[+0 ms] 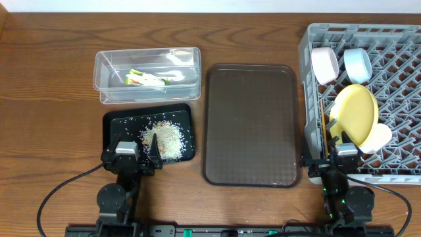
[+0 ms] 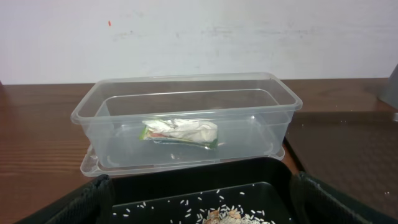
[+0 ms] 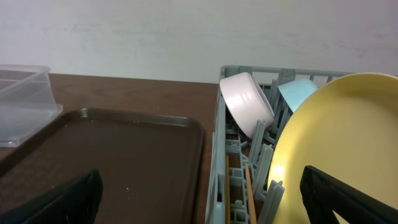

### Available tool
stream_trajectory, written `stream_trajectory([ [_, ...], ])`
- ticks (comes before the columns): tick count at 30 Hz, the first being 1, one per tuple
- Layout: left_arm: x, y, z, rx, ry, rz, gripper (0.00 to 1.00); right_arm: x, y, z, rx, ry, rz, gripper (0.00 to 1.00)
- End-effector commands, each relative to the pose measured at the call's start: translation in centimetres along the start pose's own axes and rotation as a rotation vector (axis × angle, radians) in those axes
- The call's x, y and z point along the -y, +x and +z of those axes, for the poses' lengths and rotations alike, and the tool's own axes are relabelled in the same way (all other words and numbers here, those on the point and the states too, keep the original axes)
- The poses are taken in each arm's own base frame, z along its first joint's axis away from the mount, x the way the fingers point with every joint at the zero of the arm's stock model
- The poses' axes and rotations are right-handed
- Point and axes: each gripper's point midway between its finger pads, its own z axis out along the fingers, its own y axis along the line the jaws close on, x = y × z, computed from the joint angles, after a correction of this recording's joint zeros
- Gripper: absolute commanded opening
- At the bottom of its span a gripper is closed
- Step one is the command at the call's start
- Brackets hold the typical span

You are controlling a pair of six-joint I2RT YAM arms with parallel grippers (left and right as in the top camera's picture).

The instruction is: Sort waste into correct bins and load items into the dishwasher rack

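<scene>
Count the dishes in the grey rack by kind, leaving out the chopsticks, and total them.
Bowls: 2, a pink-white bowl and a light blue bowl
Plates: 1, a yellow plate
Cups: 1, a white cup
Total: 4

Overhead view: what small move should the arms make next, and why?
Probably just park both arms, since nothing looks left to sort. The wrapper lies in the clear tub, the rice in the black tray, and the yellow plate, pink bowl, blue bowl, white cup and chopsticks all sit in the rack.
</scene>
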Motion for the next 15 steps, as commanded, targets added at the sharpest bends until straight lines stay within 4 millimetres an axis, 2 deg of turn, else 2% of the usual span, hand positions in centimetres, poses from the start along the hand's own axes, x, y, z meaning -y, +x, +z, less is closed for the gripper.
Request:
stream_trajectory([
  [1, 0.31, 1.40, 0.02, -0.046, 0.020, 0.002, 0.92, -0.13, 0.08, -0.01, -0.002, -0.005, -0.011, 0.99],
  [15, 0.31, 1.40, 0.02, -0.046, 0.020, 0.002, 0.92, -0.13, 0.08, -0.01, -0.002, -0.005, -0.011, 0.99],
])
